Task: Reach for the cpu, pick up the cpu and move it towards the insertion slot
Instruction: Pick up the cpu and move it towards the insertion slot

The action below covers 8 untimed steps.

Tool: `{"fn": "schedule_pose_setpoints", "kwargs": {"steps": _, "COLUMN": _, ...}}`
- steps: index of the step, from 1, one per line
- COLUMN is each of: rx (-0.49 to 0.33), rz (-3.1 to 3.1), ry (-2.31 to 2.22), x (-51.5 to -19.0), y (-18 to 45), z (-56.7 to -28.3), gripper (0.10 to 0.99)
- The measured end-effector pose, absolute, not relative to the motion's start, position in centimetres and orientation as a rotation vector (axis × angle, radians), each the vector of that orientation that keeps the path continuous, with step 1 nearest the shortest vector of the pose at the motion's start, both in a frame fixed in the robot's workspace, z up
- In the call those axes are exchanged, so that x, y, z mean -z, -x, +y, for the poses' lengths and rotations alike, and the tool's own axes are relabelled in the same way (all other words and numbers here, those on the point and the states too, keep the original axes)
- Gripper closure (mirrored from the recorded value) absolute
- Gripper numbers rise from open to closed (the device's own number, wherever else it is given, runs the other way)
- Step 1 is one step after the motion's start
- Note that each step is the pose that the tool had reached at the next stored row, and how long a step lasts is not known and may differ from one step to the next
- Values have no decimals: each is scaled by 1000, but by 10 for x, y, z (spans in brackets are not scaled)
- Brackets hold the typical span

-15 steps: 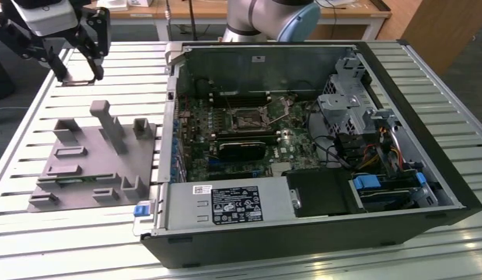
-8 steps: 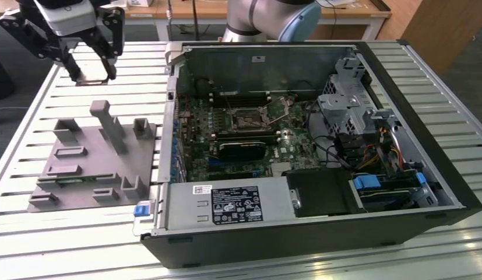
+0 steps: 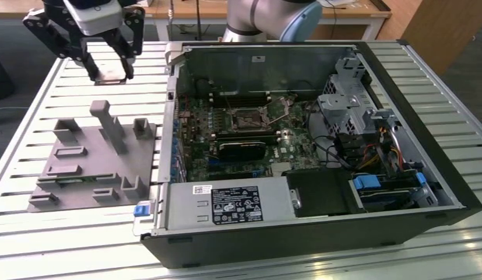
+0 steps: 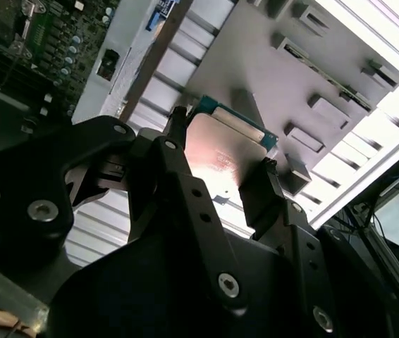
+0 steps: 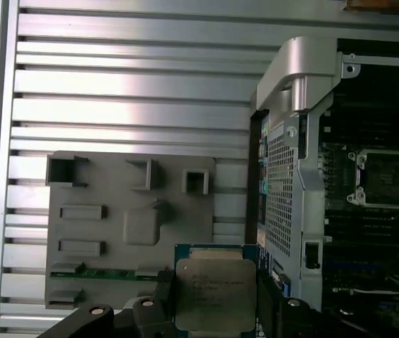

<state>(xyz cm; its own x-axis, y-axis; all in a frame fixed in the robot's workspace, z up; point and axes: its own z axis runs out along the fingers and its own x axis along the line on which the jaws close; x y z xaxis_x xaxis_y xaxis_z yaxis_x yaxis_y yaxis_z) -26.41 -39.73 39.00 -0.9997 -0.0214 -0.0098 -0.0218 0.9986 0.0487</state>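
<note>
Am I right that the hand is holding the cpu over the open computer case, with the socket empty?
Not quite. The hand holds the cpu over the slatted table beside the computer case, as the exterior view shows. The insertion slot is empty.

The work surface was a slatted aluminium table built from parallel profile rails. An open computer case lay on its side directly on the rails, toward the exterior view's right, with its green circuit board facing up. A grey plastic fixture plate with raised blocks and shallow recesses rested flat on the rails just beside the case, on the exterior view's left.
</note>
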Motion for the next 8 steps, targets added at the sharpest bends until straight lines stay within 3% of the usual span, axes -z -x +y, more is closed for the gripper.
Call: {"fn": "schedule_pose_setpoints", "kwargs": {"steps": 8, "rx": -76, "rz": 3129, "ry": 34, "x": -390, "y": 231, "z": -397, "gripper": 541}}
